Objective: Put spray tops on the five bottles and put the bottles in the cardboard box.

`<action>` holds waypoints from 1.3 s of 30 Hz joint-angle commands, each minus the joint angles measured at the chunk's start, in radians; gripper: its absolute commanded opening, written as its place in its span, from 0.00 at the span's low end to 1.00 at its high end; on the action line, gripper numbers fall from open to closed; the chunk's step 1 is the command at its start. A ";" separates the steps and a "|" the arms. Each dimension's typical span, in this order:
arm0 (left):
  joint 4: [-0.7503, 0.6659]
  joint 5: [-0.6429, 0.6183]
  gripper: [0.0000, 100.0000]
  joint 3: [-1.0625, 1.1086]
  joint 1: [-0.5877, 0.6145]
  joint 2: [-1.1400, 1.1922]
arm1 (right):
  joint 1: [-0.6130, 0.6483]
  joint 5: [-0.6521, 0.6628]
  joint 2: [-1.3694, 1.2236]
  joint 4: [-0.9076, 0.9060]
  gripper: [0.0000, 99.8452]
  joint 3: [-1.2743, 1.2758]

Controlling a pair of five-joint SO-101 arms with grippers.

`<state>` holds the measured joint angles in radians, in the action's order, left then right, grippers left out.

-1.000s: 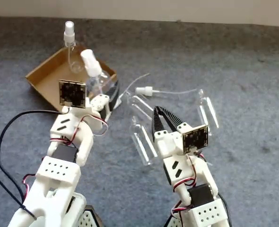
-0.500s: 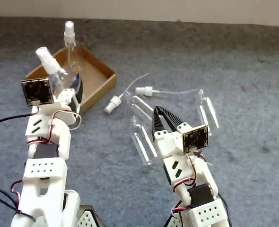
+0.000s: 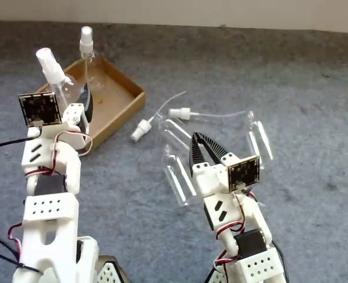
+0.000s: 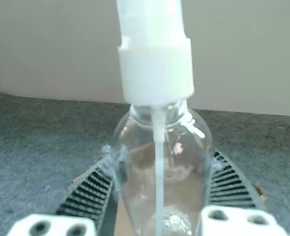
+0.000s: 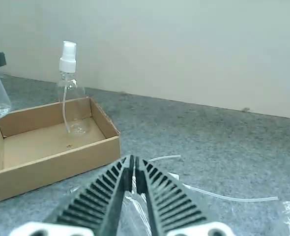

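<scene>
My left gripper (image 3: 78,101) is shut on a clear bottle (image 3: 66,88) with a white spray top (image 3: 48,63), held upright over the near left part of the cardboard box (image 3: 116,100). In the left wrist view that bottle (image 4: 157,162) stands between the ribbed fingers (image 4: 88,194). A second capped bottle (image 3: 87,59) stands in the box's far corner. My right gripper (image 3: 206,148) is shut on nothing, low over the carpet among three uncapped bottles (image 3: 179,175), (image 3: 260,140), (image 3: 173,128). From the right wrist, the gripper (image 5: 133,169) points toward the far wall.
Two loose spray tops lie on the grey carpet right of the box: one (image 3: 141,130) near the box wall, one (image 3: 183,112) with its long tube stretching right. A pale wall (image 5: 184,44) closes the far side. Open carpet lies at the far right.
My left arm has swung left with the capped bottle, from the box's right wall to over its near left part. The right arm has stayed still.
</scene>
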<state>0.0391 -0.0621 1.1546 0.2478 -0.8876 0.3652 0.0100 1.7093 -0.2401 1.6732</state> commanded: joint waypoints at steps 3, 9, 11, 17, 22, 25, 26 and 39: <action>0.127 0.006 0.08 -0.148 0.054 0.002 | -0.012 -0.009 0.002 -0.007 0.00 0.142; 0.129 0.009 0.08 -0.150 0.064 0.002 | -0.012 -0.009 0.002 -0.007 0.00 0.142; 0.129 0.009 0.08 -0.151 0.064 0.002 | -0.012 -0.009 0.002 -0.007 0.00 0.142; 0.132 0.011 0.08 -0.193 0.070 0.036 | -0.012 -0.009 0.002 -0.007 0.00 0.142; 0.175 0.006 0.08 -0.346 0.096 0.268 | -0.012 -0.009 0.002 -0.007 0.00 0.142; 0.133 0.005 0.08 -0.421 0.113 0.404 | -0.012 -0.006 0.002 -0.007 0.00 0.142; 0.110 0.005 0.08 -0.438 0.114 0.443 | -0.012 -0.006 0.002 -0.007 0.00 0.142; -0.239 0.006 0.08 -0.529 0.117 0.797 | -0.012 -0.008 0.002 -0.007 0.00 0.142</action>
<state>-0.1158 -0.0606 0.7557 0.3598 -0.1619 0.3652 0.0100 1.7093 -0.2401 1.6732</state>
